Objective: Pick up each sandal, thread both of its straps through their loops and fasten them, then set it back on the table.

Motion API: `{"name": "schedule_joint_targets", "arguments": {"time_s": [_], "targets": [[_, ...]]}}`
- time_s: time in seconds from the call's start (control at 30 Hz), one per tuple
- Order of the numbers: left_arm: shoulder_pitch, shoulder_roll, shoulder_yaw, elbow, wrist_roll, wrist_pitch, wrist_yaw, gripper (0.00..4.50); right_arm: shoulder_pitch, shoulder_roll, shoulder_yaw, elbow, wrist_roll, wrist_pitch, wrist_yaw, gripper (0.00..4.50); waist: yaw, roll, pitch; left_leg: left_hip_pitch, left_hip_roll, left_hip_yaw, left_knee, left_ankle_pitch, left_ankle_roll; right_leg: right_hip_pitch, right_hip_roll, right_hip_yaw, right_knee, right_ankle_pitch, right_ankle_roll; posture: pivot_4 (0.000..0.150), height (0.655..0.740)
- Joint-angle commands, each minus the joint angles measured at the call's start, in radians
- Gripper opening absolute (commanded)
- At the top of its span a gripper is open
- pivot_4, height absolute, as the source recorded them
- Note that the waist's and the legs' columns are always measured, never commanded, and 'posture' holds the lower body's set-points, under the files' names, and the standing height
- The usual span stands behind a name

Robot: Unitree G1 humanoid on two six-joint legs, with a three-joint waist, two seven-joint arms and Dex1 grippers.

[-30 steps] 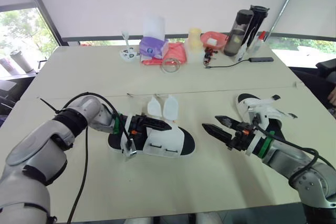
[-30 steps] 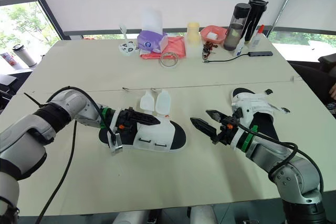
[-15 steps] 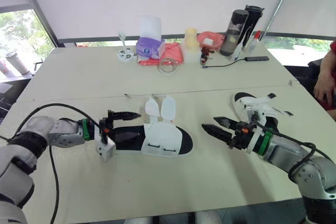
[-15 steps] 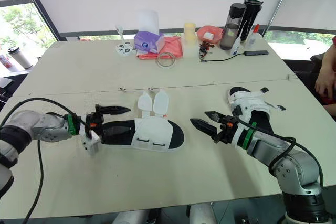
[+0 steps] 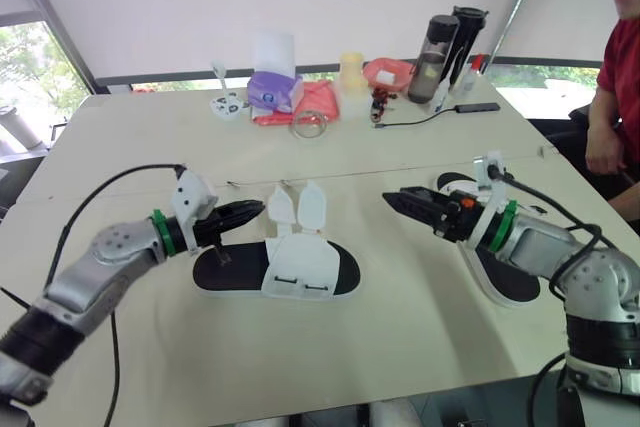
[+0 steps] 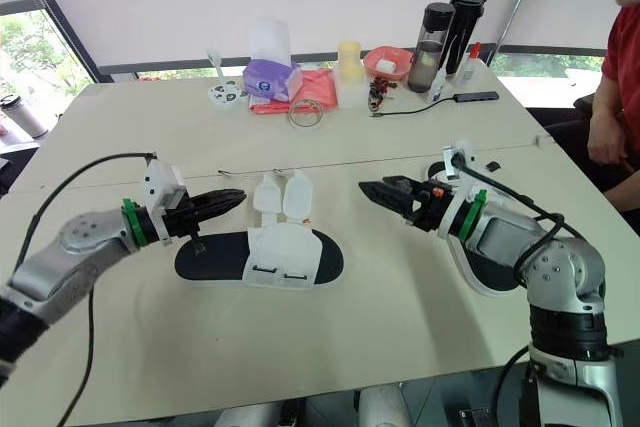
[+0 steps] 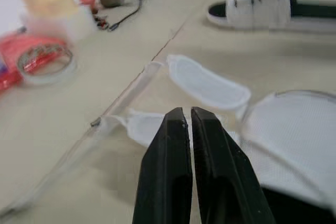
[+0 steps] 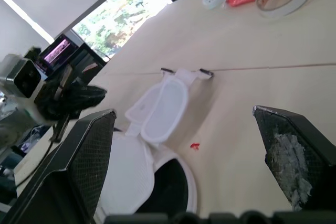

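Now left claw (image 5: pixel 257 209) lifted off sandal (image 5: pixel 310 267), pinched closed, empty; right claw (image 5: pixel 392 198) still spread wide, empty.

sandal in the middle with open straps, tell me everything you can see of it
The sandal lies flat, sole down, on the cream table. It has a black footbed, a white sole edge and a broad white mesh-like upper with two small slots. Its two white straps are unfastened and splayed flat on the table toward the far side. The shut left tool points at them.
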State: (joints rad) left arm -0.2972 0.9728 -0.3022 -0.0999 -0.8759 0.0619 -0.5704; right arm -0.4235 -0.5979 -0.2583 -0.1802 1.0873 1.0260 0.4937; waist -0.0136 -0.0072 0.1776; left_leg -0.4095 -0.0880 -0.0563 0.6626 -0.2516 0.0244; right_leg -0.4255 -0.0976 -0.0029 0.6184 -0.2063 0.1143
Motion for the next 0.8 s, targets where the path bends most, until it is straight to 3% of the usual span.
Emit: {"name": "schedule_joint_targets", "arguments": {"time_s": [0.03,0.2,0.33,0.43,0.67,0.8], "targets": [[0.054,-0.094,0.152,-0.117,-0.063,0.155,0.230,0.04,-0.054,0.017,-0.026,0.017,0.030,0.016,-0.026,4.50,0.002,0.000,0.000,0.000,0.000,0.000,0.000,0.000,0.000,0.000,0.000,0.000,0.000,0.000,0.000,0.150,0.7400],[0.038,-0.390,0.261,-0.176,0.041,0.253,0.638,0.04,-0.072,0.051,-0.019,0.022,0.026,0.016,-0.044,4.50,0.019,0.000,0.000,0.000,-0.001,-0.001,0.000,0.000,0.000,0.001,0.000,0.000,0.000,0.000,0.000,0.150,0.7400],[0.006,-0.500,0.276,-0.192,0.155,0.285,0.696,0.04,-0.060,0.059,-0.014,0.008,0.022,0.015,-0.045,4.50,0.028,0.000,0.000,0.000,-0.001,0.000,0.001,0.000,0.000,0.001,0.001,0.000,0.000,0.000,0.000,0.150,0.7400],[0.041,-0.519,0.302,-0.243,0.148,0.336,0.665,0.04,-0.071,0.050,-0.014,0.023,0.022,0.025,-0.041,4.50,0.026,0.000,0.000,0.000,-0.001,0.000,0.001,0.000,-0.001,0.001,0.001,0.000,-0.001,0.000,0.000,0.150,0.7400],[0.246,-0.415,0.399,-0.339,0.002,0.483,0.381,0.04,-0.224,0.064,0.015,0.184,-0.002,0.096,-0.078,4.50,0.010,0.001,0.000,0.000,0.001,0.001,-0.001,0.000,-0.001,-0.001,0.001,0.001,-0.001,-0.001,-0.005,0.150,0.7400],[0.312,-0.391,0.406,-0.318,0.020,0.489,0.256,0.04,-0.332,0.106,0.000,0.332,0.001,0.170,-0.127,4.50,0.004,0.002,0.000,0.000,0.001,0.001,-0.001,0.000,-0.001,0.000,0.000,0.001,-0.004,-0.001,-0.006,0.150,0.7400]]}}
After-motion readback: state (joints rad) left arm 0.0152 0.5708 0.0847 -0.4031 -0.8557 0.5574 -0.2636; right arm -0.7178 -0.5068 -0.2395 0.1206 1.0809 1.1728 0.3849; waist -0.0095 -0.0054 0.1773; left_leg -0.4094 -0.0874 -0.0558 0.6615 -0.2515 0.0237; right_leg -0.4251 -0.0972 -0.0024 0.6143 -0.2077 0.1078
